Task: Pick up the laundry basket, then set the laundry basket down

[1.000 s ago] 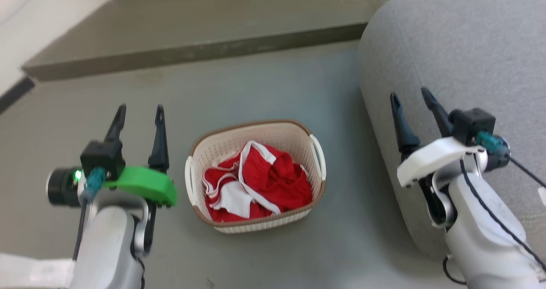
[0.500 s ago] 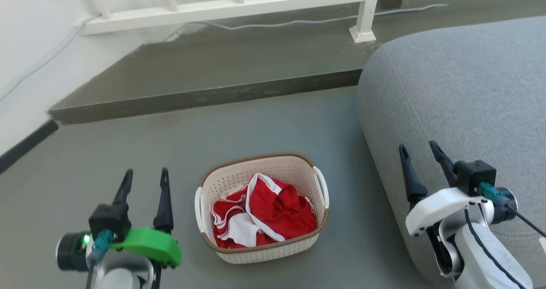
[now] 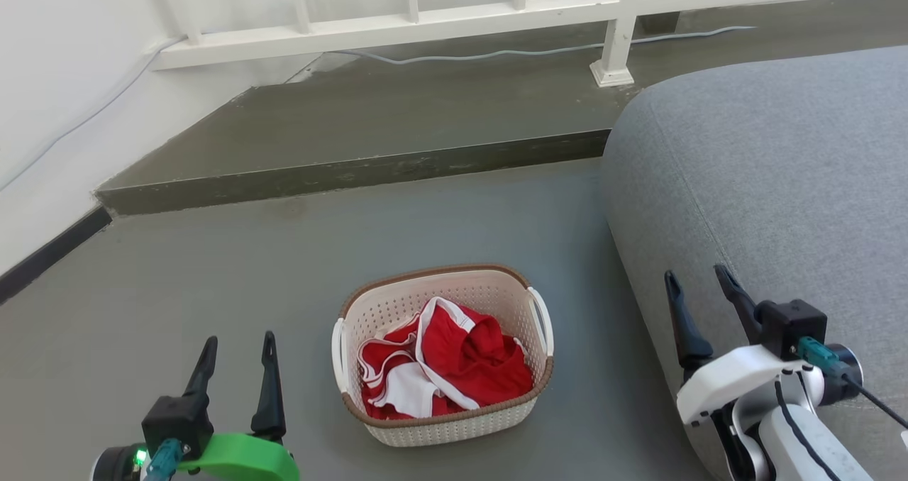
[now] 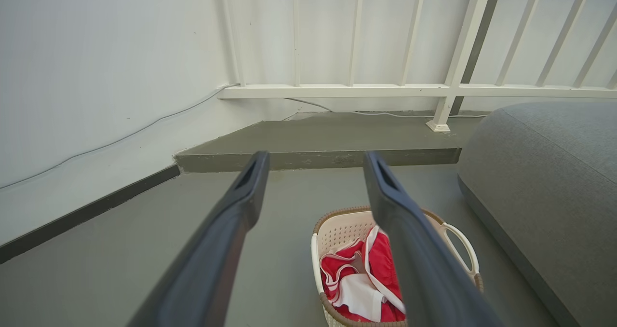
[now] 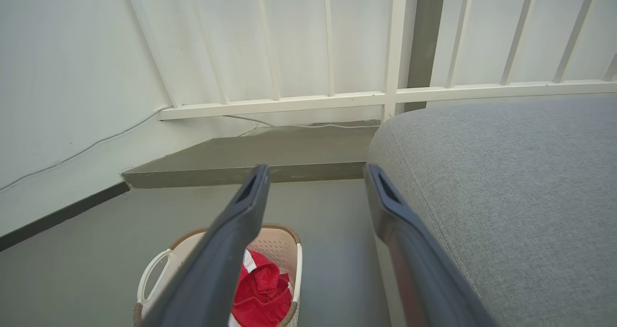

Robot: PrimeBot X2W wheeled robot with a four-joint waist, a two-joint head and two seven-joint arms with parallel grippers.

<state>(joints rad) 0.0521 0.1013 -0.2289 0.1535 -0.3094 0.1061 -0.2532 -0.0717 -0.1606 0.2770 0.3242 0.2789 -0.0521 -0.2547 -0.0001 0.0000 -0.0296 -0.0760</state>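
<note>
1. Seeing the laundry basket [image 3: 454,428] on the floor [image 3: 213,275], red clothes [image 3: 461,353] inside, between our two claws.
2. Our left claw [image 3: 240,339] hangs left of it, not touching, fingers apart, holding nothing.
3. Our right claw [image 3: 694,274] hangs right of it, against the grey cushion [image 3: 766,183], fingers apart, empty.

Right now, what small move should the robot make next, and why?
Probably draw the left hand and right hand back a little from the laundry basket. Both hands are open and empty, and the basket sits on the floor between them, untouched.
</note>
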